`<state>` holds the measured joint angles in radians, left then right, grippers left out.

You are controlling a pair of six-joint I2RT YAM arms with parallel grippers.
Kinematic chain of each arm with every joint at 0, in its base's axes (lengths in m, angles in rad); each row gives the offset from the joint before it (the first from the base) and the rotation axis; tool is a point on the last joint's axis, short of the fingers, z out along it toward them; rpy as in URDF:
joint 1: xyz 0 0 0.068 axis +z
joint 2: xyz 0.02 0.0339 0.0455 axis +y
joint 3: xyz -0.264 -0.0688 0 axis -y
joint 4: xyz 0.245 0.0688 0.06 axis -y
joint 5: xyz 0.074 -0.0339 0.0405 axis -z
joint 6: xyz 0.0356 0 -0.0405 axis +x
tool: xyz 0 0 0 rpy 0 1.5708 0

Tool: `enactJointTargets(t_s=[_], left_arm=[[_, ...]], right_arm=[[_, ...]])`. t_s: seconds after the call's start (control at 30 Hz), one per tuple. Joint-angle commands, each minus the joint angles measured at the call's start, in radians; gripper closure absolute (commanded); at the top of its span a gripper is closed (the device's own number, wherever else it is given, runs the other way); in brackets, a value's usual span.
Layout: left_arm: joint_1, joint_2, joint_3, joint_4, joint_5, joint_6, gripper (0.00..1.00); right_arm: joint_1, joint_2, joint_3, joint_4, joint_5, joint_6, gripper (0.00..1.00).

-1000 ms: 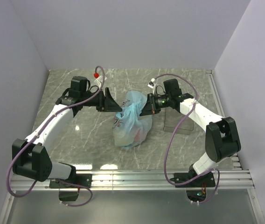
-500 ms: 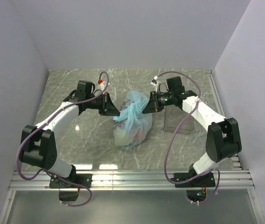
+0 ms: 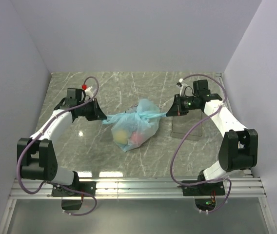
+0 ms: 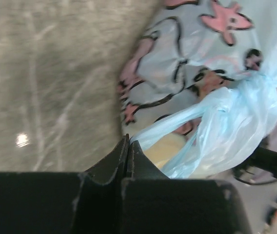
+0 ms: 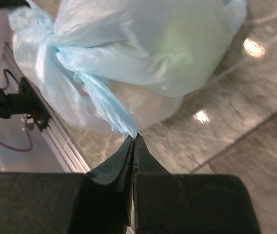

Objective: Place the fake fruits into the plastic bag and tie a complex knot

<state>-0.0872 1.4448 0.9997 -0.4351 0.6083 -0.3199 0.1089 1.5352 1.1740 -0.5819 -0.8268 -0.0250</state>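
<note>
Tabletop with a grey marble pattern carries everything, with 2 arms reaching over it from the near edge. The left arm rises from its base, bends at the elbow near the left wall and stretches rightward and low towards the middle. The right arm mirrors it, with its elbow by the right wall and its forearm pointing left.

Between them, near the table's centre, sits the plastic bag. It is light blue and crinkled, and the left wrist view shows its pink-and-dark print. Its body bulges on the surface and its top is gathered into a knot. From the knot, 2 twisted tails run out nearly level, 1 to each side.

A clear tray lies on the table right of the bag, under the right forearm and apart from the bag.

Inside the bag, 2 fake fruits show through the film: a yellow-orange fruit on the left and a red fruit just beside it. Any others cannot be made out.

The left gripper has its jaws pressed together on the end of the left tail. The right gripper is likewise pinched tight on the tip of the right tail, which is drawn straight from the knot.
</note>
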Motion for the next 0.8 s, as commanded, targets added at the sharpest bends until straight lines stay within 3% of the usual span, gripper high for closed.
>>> enactJointTargets(t_s=[0.0, 0.27, 0.53, 0.77], left_arm=[[0.075, -0.058, -0.035, -0.025, -0.318, 0.123, 1.00], [0.179, -0.015, -0.067, -0.004, -0.344, 0.211, 1.00], [0.202, 0.019, -0.044, 0.025, -0.398, 0.269, 1.00], [0.279, 0.034, 0.032, 0.004, -0.349, 0.285, 1.00]], right_arm=[[-0.090, -0.037, -0.005, -0.105, 0.167, -0.148, 1.00], [-0.141, -0.001, -0.086, -0.104, 0.224, -0.266, 1.00], [-0.124, 0.028, -0.025, -0.084, 0.227, -0.253, 1.00], [-0.138, 0.042, 0.030, -0.036, 0.226, -0.193, 1.00]])
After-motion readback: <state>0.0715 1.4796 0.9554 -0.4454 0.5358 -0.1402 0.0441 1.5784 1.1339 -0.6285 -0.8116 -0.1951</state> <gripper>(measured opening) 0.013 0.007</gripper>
